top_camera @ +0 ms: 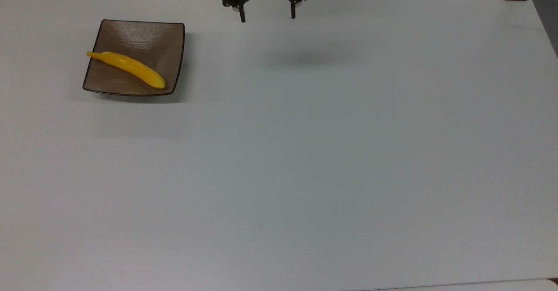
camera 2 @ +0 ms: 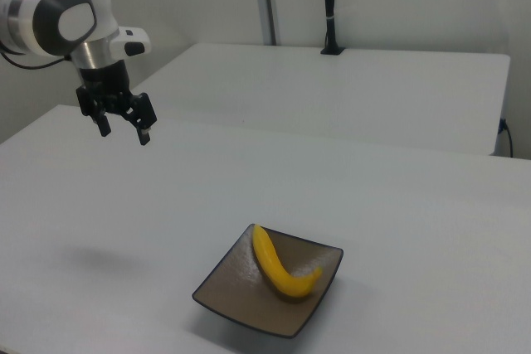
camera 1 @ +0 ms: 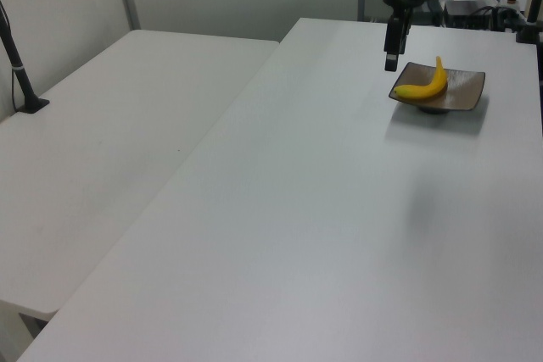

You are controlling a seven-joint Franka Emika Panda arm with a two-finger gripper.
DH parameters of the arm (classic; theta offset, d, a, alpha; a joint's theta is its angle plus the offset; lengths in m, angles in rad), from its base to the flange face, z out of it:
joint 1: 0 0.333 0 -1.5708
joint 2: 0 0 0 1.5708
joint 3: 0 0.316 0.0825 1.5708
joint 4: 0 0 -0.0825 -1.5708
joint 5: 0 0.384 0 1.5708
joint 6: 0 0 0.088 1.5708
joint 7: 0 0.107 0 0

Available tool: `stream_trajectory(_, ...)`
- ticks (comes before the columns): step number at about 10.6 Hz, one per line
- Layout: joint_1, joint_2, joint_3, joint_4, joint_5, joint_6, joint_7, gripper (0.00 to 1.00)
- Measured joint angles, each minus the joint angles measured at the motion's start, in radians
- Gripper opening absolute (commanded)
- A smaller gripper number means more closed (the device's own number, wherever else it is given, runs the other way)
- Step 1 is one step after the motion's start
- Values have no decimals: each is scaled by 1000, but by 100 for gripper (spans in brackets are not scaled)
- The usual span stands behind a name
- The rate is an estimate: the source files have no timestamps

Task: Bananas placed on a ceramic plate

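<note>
My gripper (top_camera: 267, 16) is black, its 2 fingers (camera 2: 143, 133) black as well; my arm (camera 2: 62, 14) is glossy white with grey joint caps; the banana (top_camera: 126, 68) is bright yellow with a small dark tip; the square ceramic plate (top_camera: 148, 38) is glossy brown with a thin dark rim; the table (top_camera: 305, 160) is plain pale grey-white, unpatterned.
</note>
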Motion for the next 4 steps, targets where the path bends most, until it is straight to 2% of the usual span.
stream_trajectory(4,-11,3,0,-17,-38,0,0,100)
